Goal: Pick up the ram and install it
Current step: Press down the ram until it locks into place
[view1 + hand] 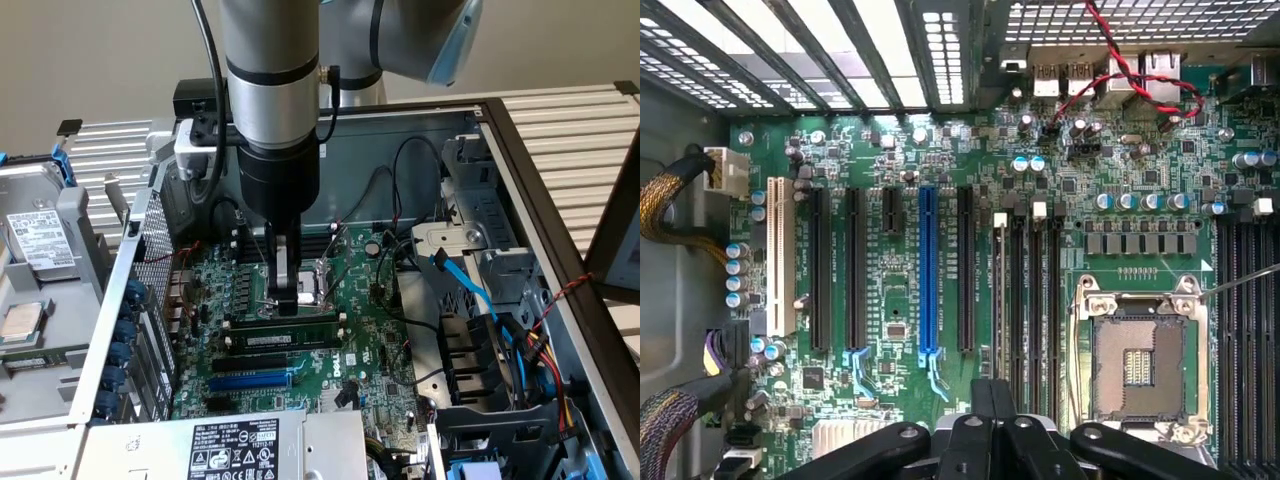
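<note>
The ram, a thin green stick with a white label, lies along one of the black slots on the motherboard inside the open computer case. My gripper hangs straight down over the stick's middle, fingers shut, tips well above its top edge; they do not touch it. In the wrist view the ram appears edge-on as a pale line in the slot beside the other black memory slots. There my gripper sits directly over that line with its fingertips together.
The bare processor socket lies just beyond the memory slots. A blue expansion slot and black ones run parallel nearby. Blue data cables and a drive cage stand at the exterior view's right, a hard drive at its left.
</note>
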Motion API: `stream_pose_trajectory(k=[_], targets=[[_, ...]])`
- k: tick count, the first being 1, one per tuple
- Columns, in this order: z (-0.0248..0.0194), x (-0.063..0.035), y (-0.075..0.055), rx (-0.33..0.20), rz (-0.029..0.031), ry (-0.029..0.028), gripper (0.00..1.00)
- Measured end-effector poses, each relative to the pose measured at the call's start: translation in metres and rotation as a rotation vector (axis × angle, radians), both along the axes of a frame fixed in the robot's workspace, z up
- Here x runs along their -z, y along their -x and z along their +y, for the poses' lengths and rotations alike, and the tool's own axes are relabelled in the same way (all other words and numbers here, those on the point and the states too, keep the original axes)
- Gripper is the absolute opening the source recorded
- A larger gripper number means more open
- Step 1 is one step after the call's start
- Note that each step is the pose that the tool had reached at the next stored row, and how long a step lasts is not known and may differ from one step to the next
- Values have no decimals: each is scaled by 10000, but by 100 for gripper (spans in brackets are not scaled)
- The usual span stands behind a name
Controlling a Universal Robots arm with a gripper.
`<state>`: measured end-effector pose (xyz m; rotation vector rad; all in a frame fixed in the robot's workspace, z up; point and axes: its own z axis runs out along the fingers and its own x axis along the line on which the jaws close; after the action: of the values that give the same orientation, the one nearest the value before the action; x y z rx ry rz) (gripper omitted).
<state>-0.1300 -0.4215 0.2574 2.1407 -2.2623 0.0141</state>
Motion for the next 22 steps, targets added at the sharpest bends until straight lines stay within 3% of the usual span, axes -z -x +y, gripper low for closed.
stream_pose_trajectory(k=[14, 22], targets=[[-26, 0, 0, 10, 33, 1, 10], [-26, 5, 0, 1217, 33, -22, 10]])
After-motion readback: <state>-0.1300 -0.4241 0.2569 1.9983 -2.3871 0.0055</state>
